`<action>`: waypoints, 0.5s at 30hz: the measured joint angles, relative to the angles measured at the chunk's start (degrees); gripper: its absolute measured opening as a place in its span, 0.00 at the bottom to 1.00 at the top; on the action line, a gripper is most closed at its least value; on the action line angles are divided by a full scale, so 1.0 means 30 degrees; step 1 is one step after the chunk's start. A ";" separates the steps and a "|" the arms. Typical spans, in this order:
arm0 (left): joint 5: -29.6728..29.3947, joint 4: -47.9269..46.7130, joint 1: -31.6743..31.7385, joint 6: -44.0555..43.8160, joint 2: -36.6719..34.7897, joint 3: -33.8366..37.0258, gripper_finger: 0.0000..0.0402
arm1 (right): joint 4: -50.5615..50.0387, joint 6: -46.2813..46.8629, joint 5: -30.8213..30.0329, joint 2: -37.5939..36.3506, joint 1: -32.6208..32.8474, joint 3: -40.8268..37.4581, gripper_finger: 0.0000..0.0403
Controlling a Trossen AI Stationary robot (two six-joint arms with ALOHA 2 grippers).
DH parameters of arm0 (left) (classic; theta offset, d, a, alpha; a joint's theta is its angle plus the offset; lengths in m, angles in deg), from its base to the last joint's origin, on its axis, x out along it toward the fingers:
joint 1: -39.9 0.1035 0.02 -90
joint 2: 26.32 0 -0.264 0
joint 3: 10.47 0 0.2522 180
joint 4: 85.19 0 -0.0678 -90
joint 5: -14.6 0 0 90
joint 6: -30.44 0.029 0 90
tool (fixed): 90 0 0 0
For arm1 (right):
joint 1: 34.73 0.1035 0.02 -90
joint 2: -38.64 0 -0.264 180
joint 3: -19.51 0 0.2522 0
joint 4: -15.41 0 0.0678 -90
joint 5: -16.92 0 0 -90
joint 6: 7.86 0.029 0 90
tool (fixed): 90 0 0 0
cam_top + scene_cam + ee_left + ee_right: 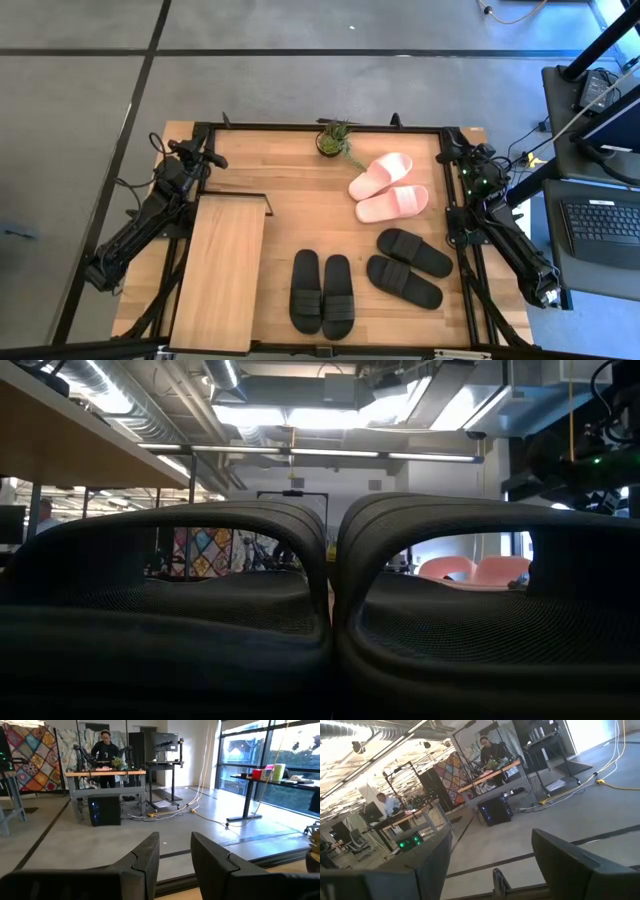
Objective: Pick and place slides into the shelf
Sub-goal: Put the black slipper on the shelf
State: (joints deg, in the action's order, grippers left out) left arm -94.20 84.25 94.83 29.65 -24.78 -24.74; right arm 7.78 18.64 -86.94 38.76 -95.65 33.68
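Note:
Several slides lie sole-down on the wooden table. A pale pink pair (388,188) sits right of centre toward the far edge. One black pair (322,292) is near the front edge, and a second black pair (410,265) lies to its right. The near black pair (320,610) fills the low view, with the pink slides (470,570) visible beyond it. The light-wood shelf (220,265) stands on the left half of the table. My left gripper (175,855) is open at the far-left corner (205,155). My right gripper (490,865) is open at the far-right corner (458,155). Neither touches anything.
A small potted plant (335,140) stands at the far edge, just left of the pink slides. A dark frame (330,127) runs around the table. There is bare wood between the shelf and the slides. A desk with a keyboard (600,225) is off to the right. People work at benches in the room beyond.

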 joint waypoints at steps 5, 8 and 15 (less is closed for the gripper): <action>-0.0283 0.0111 0.0022 0.0676 0.0000 -0.0076 0.26 | -0.0184 0.0000 -0.0002 0.0000 0.0000 0.0000 0.68; -0.0265 0.0073 0.0015 0.2324 0.0000 -0.1011 0.26 | -0.0322 0.0000 -0.0002 0.0000 -0.0006 0.0000 0.68; 0.2914 -0.1008 0.0009 0.2849 0.0009 -0.5522 0.26 | -0.0524 0.0000 -0.0002 0.0000 -0.0007 0.0000 0.68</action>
State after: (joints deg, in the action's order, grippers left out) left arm -85.45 81.23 94.86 38.19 -24.75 -41.31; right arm 6.21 18.64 -86.94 38.76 -95.67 33.68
